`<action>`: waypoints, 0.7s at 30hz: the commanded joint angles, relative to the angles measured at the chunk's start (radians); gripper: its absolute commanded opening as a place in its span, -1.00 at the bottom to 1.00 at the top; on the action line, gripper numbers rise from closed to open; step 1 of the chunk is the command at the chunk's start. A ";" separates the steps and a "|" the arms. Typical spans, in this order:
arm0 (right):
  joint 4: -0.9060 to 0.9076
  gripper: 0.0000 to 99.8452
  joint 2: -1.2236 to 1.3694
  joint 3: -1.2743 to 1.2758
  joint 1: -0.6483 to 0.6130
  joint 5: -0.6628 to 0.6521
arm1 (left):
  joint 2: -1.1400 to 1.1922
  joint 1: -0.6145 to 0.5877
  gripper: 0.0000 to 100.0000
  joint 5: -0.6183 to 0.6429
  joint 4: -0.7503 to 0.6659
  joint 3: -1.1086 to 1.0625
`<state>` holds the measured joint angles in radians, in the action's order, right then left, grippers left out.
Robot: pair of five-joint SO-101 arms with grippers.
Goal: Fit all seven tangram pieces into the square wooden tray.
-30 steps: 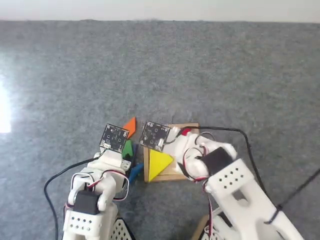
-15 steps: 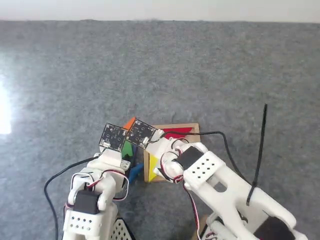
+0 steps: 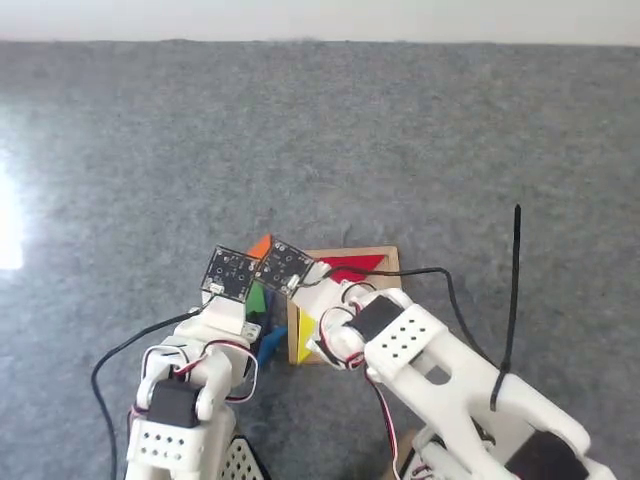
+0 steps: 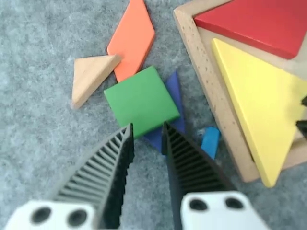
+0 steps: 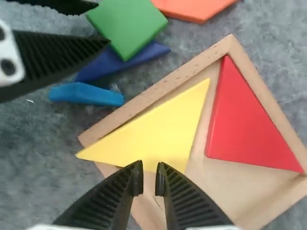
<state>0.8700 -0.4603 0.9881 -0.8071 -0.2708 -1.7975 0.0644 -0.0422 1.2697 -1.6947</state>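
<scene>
The square wooden tray (image 4: pixel 211 100) holds a red triangle (image 4: pixel 259 21) and a yellow triangle (image 5: pixel 158 134) side by side. Just outside its rim lie an orange parallelogram (image 4: pixel 132 38), a plain wooden triangle (image 4: pixel 91 76), a green square (image 4: pixel 141 100) resting on a dark blue triangle (image 5: pixel 115 60), and a small light blue piece (image 4: pixel 209 142). My left gripper (image 4: pixel 146 132) hangs slightly open just short of the green square, holding nothing. My right gripper (image 5: pixel 148 172) is slightly open and empty, its tips over the yellow triangle's edge inside the tray (image 5: pixel 230 191).
Both wrists (image 3: pixel 258 270) crowd together over the loose pieces at the tray's side. The right arm (image 3: pixel 430 370) crosses the tray's near corner, trailing a black cable (image 3: pixel 515 300). Grey carpet-like table (image 3: pixel 400 130) stretches open beyond the tray.
My right arm has swung across the tray toward the left arm, uncovering the red triangle. The left arm has stayed put.
</scene>
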 commanded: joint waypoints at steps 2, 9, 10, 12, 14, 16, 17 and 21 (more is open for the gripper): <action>-0.002 -0.99 0.033 0.029 0.065 0.021 | -0.021 0.003 -0.82 -0.003 -0.008 0.012; -0.010 -0.97 0.033 0.023 0.156 0.049 | -0.021 0.003 -0.82 -0.003 -0.008 0.012; -0.016 -0.97 0.033 0.023 0.159 0.057 | -0.021 0.003 -0.82 -0.003 -0.008 0.012; -0.018 -0.97 0.033 0.025 0.157 0.060 | -0.021 0.003 -0.82 -0.003 -0.008 0.012; -0.022 -0.97 0.036 0.025 0.157 0.063 | -0.021 0.003 -0.82 -0.003 -0.008 0.012; -0.025 -0.97 0.042 0.025 0.157 0.066 | -0.021 0.003 -0.82 -0.003 -0.008 0.012; -0.025 -0.97 0.042 0.025 0.156 0.066 | -0.021 0.003 -0.82 -0.003 -0.008 0.012; -0.041 -0.97 0.044 0.040 0.117 0.068 | -0.021 0.003 -0.82 -0.003 -0.008 0.012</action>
<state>0.8592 -0.4158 1.0311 -0.6659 -0.2125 -1.7990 0.0675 -0.0422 1.2666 -1.6947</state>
